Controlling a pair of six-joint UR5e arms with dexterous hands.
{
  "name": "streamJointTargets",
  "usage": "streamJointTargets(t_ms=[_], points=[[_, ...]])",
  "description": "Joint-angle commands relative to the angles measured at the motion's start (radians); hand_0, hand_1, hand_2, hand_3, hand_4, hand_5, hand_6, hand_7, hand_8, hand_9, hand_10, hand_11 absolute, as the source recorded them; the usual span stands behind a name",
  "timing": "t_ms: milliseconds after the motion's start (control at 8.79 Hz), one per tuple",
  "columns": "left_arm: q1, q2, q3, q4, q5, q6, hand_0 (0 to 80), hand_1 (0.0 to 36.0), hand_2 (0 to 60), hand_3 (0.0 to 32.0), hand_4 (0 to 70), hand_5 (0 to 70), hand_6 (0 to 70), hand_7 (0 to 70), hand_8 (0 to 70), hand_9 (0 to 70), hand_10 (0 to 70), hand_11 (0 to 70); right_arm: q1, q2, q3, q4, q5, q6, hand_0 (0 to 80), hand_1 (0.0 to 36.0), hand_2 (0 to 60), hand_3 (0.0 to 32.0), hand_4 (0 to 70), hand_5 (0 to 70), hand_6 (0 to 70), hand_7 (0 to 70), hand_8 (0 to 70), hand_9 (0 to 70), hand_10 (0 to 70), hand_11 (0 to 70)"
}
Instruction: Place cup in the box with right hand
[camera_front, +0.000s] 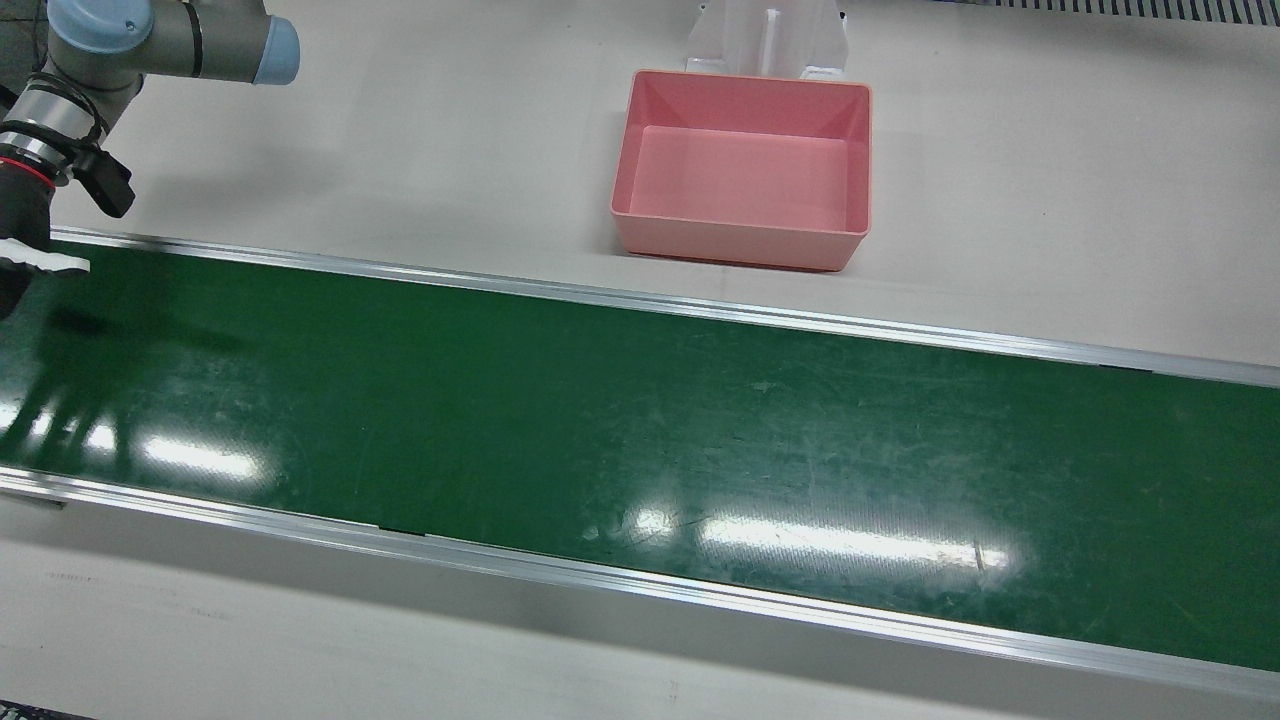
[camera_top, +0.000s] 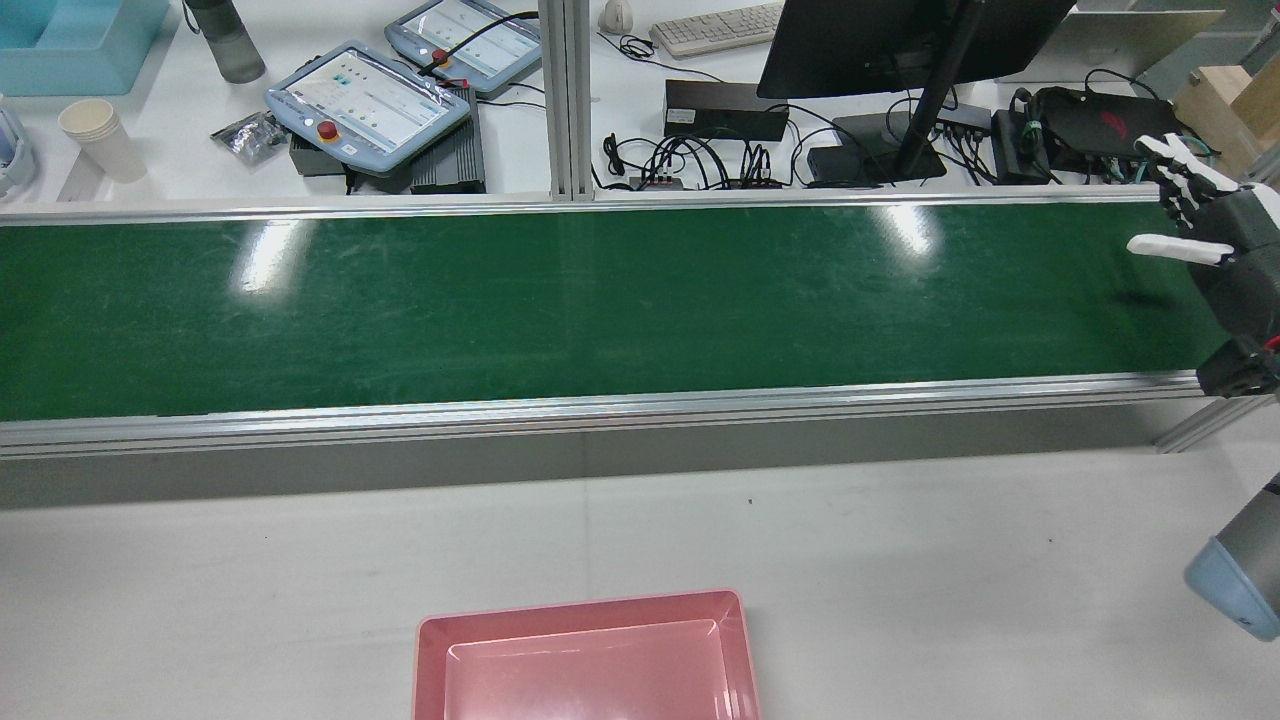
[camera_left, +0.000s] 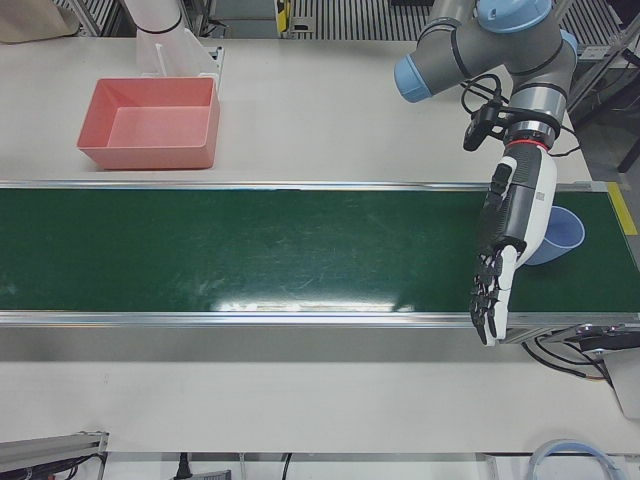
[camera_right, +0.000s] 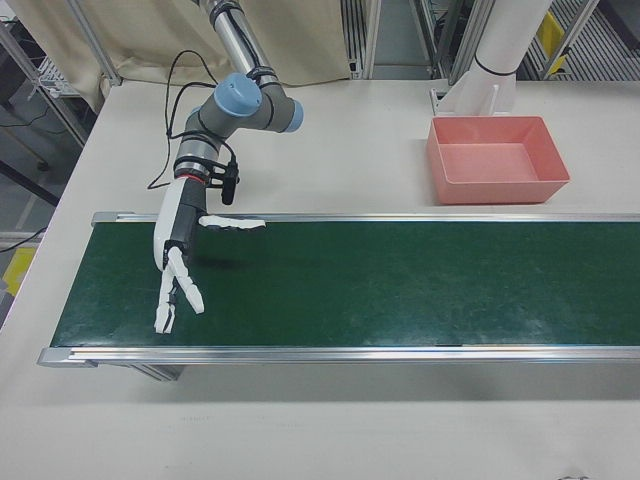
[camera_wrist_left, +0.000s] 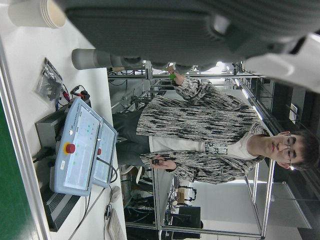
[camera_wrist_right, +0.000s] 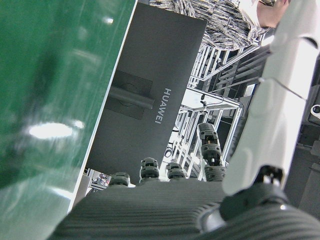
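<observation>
Front view: a green conveyor belt (camera_front: 640, 440) crosses a pale desk (camera_front: 1050, 180). Behind it sits a pink box (camera_front: 742, 168), empty. The right hand (camera_front: 25, 240) shows only at the view's left edge, holding nothing.

Rear view: the right hand (camera_top: 1215, 250) hovers over the belt's far right end, fingers spread wide. The pink box (camera_top: 585, 655) at the bottom edge is empty. A stack of paper cups (camera_top: 100, 138) stands on the operators' bench beyond the belt (not the task's cup, I judge).

Left-front view: the left hand (camera_left: 510, 235) hangs over the belt's end, fingers straight and apart, empty. Just behind it a blue cup (camera_left: 562, 235) stands upright on the belt, partly hidden.

Right-front view: the right hand (camera_right: 180, 255) is open above the belt, well apart from the box (camera_right: 497, 158).

Hand views: neither shows the blue cup or anything held.

Judged from this, the task has barely begun: the cup is not yet grasped, and pickup, carry and release remain
</observation>
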Motion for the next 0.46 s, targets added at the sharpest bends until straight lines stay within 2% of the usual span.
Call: streamJointTargets(t_ms=[0,341], points=[[0.000,0.000,0.000,0.000,0.000,0.000,0.0,0.0,0.0,0.0,0.0,0.0,0.0,0.0,0.0,0.0,0.0,0.0,0.000,0.000,-0.003,0.000,0.000,-0.001,51.2,18.1,0.0,6.2,0.0,7.1,2.5,5.9,6.5,7.3,0.4,2.8],[0.000,0.000,0.000,0.000,0.000,0.000,0.0,0.0,0.0,0.0,0.0,0.0,0.0,0.0,0.0,0.0,0.0,0.0,-0.017,0.002,-0.023,0.002,0.008,-0.003,51.1,17.8,0.0,6.6,0.0,7.1,2.4,5.7,6.4,7.3,0.8,3.4]])
